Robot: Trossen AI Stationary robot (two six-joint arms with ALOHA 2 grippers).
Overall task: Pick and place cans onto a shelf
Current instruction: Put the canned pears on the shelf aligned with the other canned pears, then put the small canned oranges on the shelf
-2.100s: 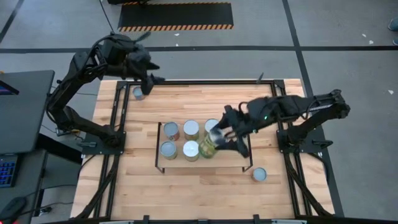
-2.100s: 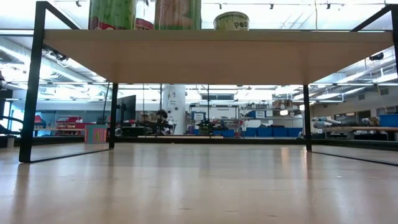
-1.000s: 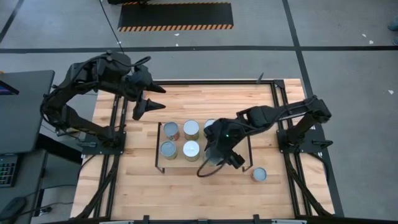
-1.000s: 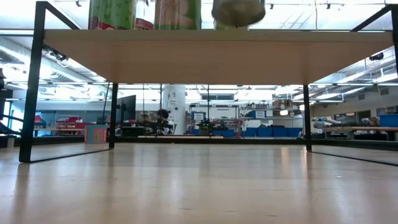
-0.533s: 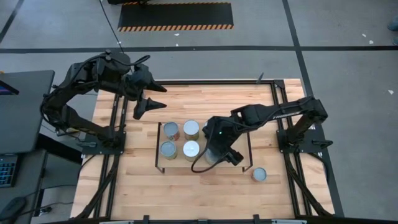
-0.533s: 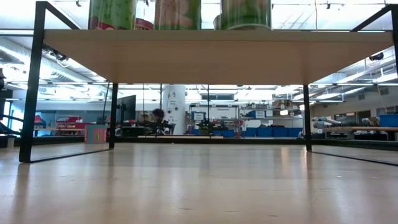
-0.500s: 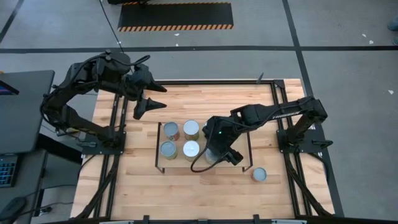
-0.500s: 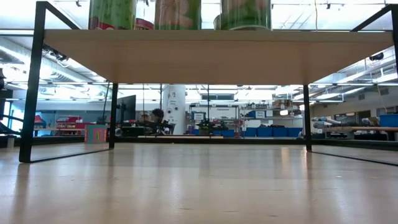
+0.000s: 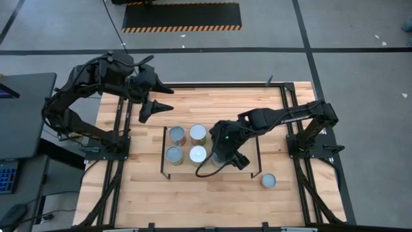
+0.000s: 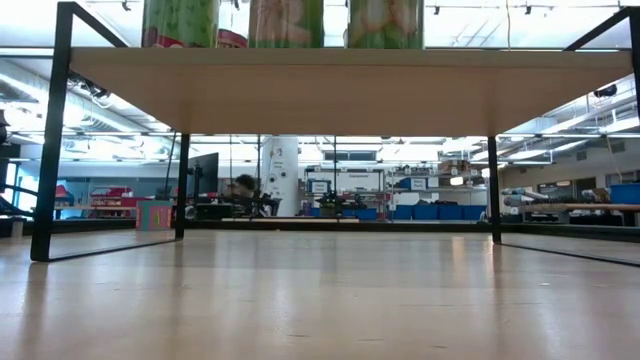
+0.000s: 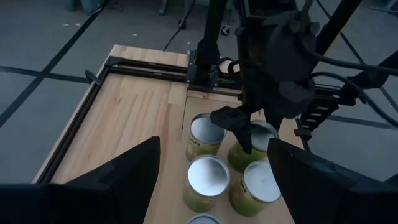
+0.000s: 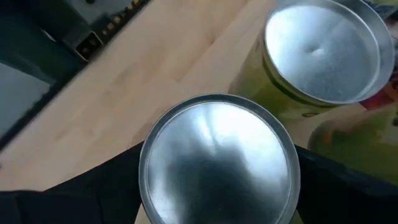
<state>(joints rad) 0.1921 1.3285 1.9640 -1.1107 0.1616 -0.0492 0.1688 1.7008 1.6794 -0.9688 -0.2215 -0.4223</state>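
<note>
- Right end effector (image 9: 222,156) straddles a small olive-sided tin can with a shiny silver top (image 12: 217,165) standing at the front of the low light-wood shelf (image 10: 340,90) — clamped or let go, I cannot tell
- Left end effector (image 9: 161,102) hangs spread and empty over the wooden table (image 9: 193,200), near its far left corner
- Five more silver-topped cans (image 9: 197,133) already stand on the shelf; one can (image 9: 268,181) is left on the table, right of the shelf
- Any further cans are hidden under the arms — the count is unsure

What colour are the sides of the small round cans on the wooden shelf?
Yellow-green sides, under shiny silver tops, on the cans; the left wrist view shows them best.
</note>
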